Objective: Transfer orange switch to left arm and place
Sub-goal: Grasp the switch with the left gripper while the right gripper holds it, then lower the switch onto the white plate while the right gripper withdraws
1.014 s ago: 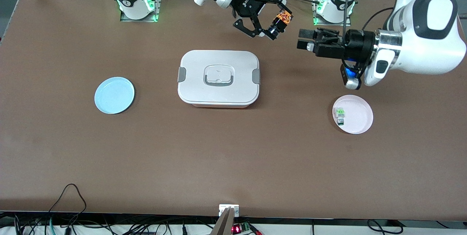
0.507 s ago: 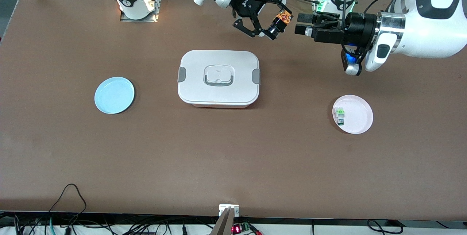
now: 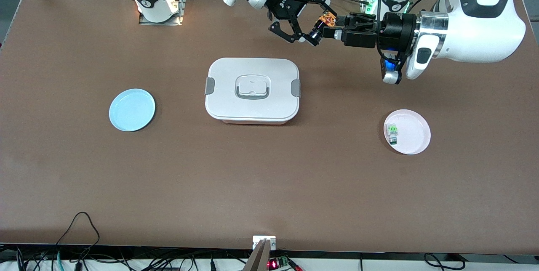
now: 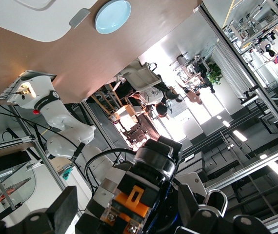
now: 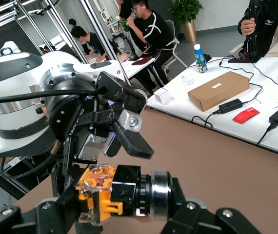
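Observation:
The orange switch hangs in the air over the bare table between the box and the arms' bases. My right gripper is shut on it, end to end. In the right wrist view the switch sits across the right gripper. My left gripper is level with the switch and right against it. It is open. In the left wrist view the switch lies between the spread fingers of the left gripper, with a gap on each side.
A pale blue plate lies toward the right arm's end of the table. A pink plate toward the left arm's end holds a light-green switch. The box stands between the plates.
My left gripper has risen from over the pink plate's side and moved in to the orange switch. The right gripper and the switch have stayed still.

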